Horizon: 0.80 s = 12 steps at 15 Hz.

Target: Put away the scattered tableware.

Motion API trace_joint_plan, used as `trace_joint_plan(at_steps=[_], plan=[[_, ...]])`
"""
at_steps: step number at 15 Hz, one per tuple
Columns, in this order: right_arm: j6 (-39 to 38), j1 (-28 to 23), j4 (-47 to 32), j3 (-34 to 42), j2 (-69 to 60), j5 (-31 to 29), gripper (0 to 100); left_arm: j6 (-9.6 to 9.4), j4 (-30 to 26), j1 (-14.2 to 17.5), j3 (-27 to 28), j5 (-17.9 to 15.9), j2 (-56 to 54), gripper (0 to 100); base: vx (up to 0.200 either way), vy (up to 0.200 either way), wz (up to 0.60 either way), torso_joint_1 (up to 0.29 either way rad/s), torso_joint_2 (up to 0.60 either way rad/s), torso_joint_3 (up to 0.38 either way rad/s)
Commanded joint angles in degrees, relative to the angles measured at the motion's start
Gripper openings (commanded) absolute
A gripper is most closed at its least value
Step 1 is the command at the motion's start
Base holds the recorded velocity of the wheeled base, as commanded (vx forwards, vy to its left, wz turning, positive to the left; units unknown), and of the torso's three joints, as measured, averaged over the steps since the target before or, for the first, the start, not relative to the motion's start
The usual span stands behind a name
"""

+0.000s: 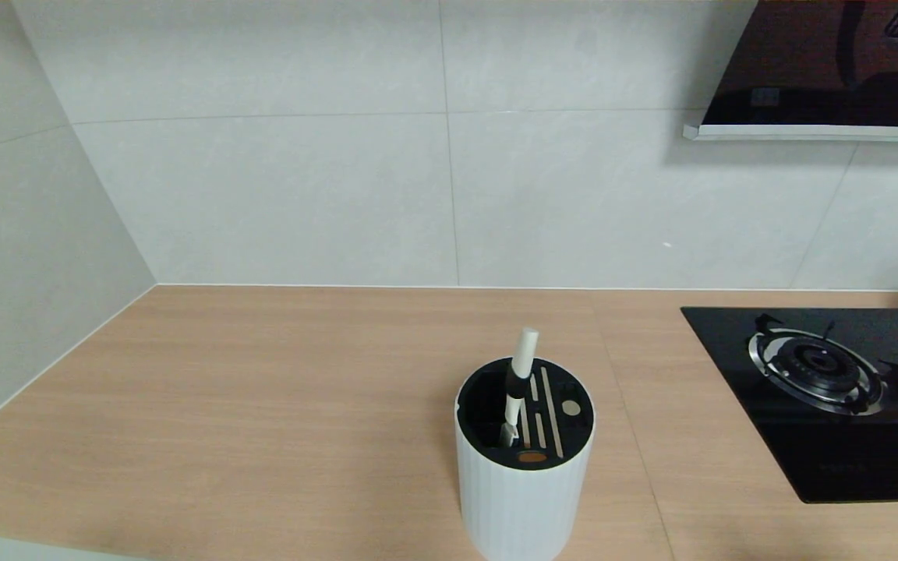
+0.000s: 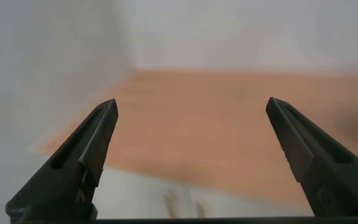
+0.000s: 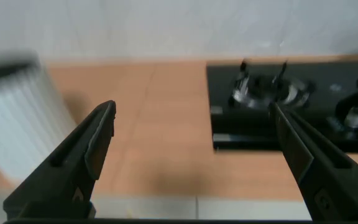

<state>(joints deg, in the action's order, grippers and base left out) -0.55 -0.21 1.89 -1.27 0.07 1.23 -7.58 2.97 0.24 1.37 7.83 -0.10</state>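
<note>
Matt wood-grain counter (image 1: 301, 405); glossy black glass hob (image 1: 831, 460)
Ribbed white plastic holder (image 1: 519, 499); smooth pale wall tiles (image 1: 262, 195); shiny metal burner ring (image 1: 761, 360)

left gripper (image 2: 191, 102), jaws wide apart, wooden countertop (image 2: 216, 137) beyond, white wall (image 2: 42, 50)

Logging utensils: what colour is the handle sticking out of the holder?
The handle is white with a black band; best in the head view.

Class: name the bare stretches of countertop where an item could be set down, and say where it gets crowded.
Widest: the countertop from the left wall corner to the white holder. Narrower: the strip between holder and hob. Crowded only at the hob's burner.
</note>
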Motion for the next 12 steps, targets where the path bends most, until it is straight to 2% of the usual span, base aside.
trace_joint_plan(at_steps=[1,3,4,9,11,12], plan=[[0.5,0.0,-2.2,1.3,-0.1,0.3,100,1.52,-1.0,0.0,-1.4,-3.3,0.1,100,0.0,0.0,0.0,0.0,0.0,0.0],[0.5,0.0,-2.3,1.2,-0.1,0.4,100,1.87,-1.4,0.0,-1.3,-6.3,0.1,100,0.0,0.0,0.0,0.0,0.0,0.0],[0.5,0.0,-2.3,1.2,-0.1,0.4,100,1.87,-1.4,0.0,-1.3,-6.3,0.1,100,0.0,0.0,0.0,0.0,0.0,0.0],[0.8,0.0,-2.2,1.3,0.0,0.4,100,2.84,-3.2,0.0,-0.6,-3.8,0.2,100,0.0,0.0,0.0,0.0,0.0,0.0],[1.0,0.0,-2.2,1.3,0.0,0.4,100,5.47,-3.0,0.0,-0.7,-3.2,0.1,100,0.0,0.0,0.0,0.0,0.0,0.0],[0.9,0.0,-2.2,1.3,-0.1,0.4,100,5.47,-3.0,0.0,-0.7,-3.2,0.1,100,0.0,0.0,0.0,0.0,0.0,0.0]])
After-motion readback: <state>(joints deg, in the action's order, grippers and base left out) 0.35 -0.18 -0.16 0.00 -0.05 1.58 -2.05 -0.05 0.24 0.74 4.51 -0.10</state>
